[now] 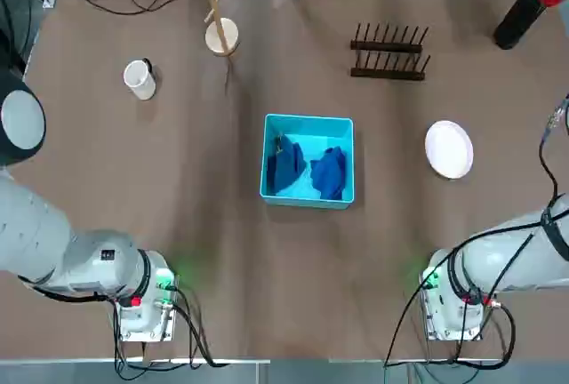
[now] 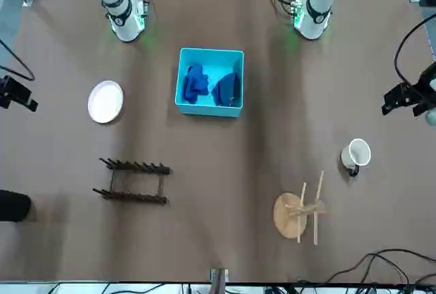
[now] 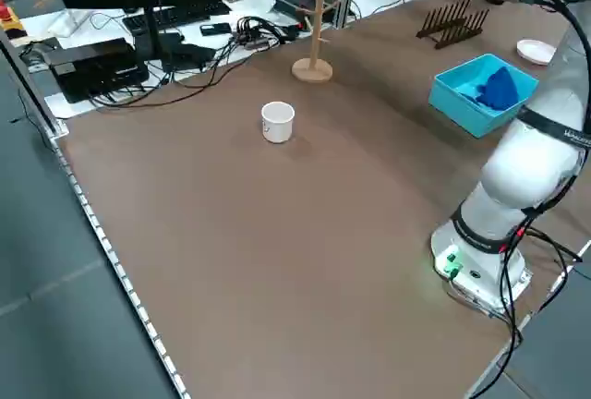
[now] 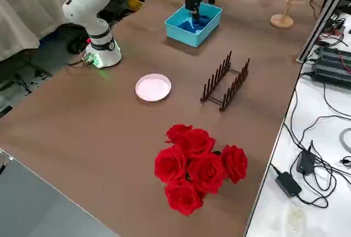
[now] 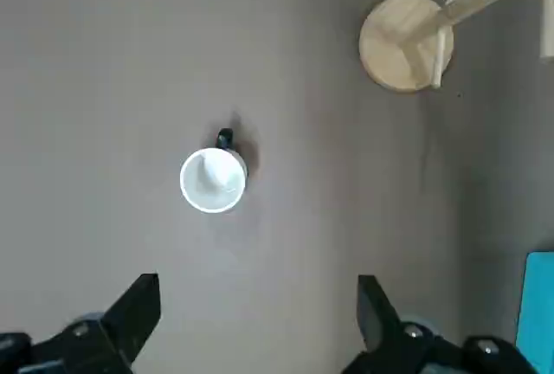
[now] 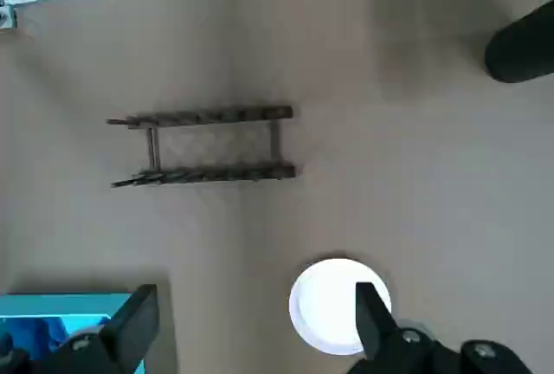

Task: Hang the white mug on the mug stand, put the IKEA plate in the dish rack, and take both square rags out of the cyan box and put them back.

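Both sets of fingers, left [image 5: 255, 322] and right [image 6: 255, 326], hung wide apart and empty. Mug [image 5: 213, 180] stood upright on worktop near stand [image 5: 402, 42]. I judged it light, rigid, glazed-slick, chippable: I'd pinch the rim wall, handle [image 5: 225, 138] kept free for a peg.

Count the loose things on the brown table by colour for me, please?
White: 2, mug and plate
Blue: 2, rags
Cyan: 1, box
Wood: 2, mug stand and dish rack
Red: 1, roses
Total: 8
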You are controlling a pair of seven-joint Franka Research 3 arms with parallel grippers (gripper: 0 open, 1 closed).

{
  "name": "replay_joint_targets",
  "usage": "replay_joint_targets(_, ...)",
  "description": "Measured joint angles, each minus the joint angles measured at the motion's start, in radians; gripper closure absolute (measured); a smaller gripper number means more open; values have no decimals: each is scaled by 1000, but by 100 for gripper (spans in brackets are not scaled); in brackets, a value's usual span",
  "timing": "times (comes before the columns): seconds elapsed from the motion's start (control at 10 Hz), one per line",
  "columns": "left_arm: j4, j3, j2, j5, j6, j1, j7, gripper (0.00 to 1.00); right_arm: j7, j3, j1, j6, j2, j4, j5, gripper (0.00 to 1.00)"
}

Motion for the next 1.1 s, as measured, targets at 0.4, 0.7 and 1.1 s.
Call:
replay_joint_targets(0.4,-2,1,5,0,0,1,0,0,-36,-1,6,-24,0,-1,-1,0)
replay_joint_targets(0.7,-8,30,51,0,39,1,4,2,-40,-2,6,-45,0,-1,-63,0)
replay_joint_targets(1.1,-68,128,211,-1,223,12,163,0,-40,-1,6,-48,-1,-2,-132,0)
